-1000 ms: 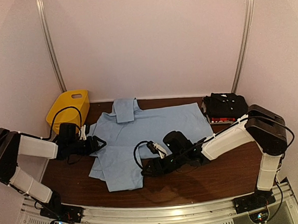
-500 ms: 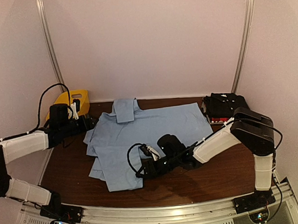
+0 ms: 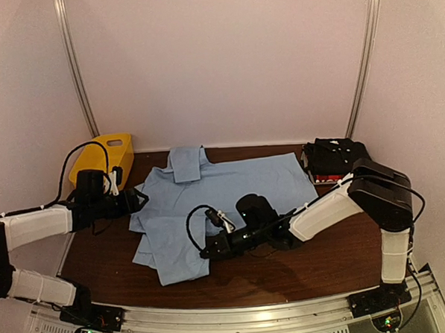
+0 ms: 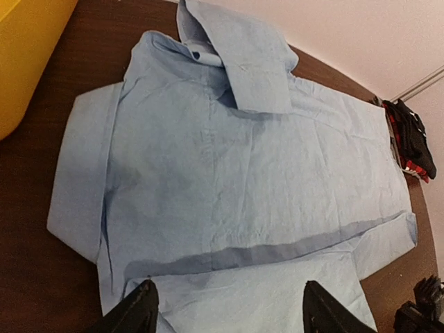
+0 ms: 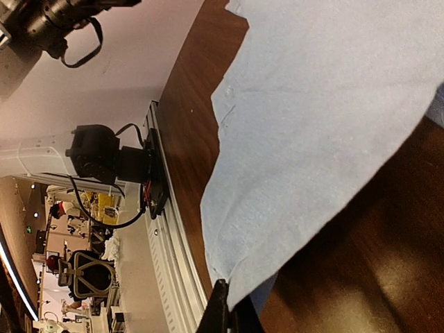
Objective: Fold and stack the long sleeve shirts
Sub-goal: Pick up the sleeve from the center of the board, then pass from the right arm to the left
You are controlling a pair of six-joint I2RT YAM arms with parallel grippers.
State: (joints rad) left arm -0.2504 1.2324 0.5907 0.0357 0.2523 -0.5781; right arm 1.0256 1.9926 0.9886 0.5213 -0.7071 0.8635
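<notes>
Top external view, from your left: the yellow basket (image 3: 103,159) sits at the far left corner of the tabletop (image 3: 324,258), apart from the work. Just beside it, the left end effector (image 3: 137,200) hovers over the left edge of the light blue shirt (image 3: 231,185). Your left wrist camera shows its fingers (image 4: 139,312) spread wide with nothing between them, only the cloth lying below. The shirt lies flat across the middle of the tabletop, collar toward the left. Its far sleeve looks tucked in over the body, the near one still sticking out toward the near edge. Lower down, the right end effector (image 3: 206,249) reaches in at the shirt's near edge. Its wrist camera shows the fingertips (image 5: 220,309) pressed together on an edge of the blue near sleeve, so it looks to be pinching the cloth. At the far right corner a black shirt (image 3: 335,157) sits folded on a red-edged one (image 3: 329,178). By that, you seem about two thirds through: two shirts are folded and stacked. The blue one needs its near sleeve and body folded, then a place on that pile.
</notes>
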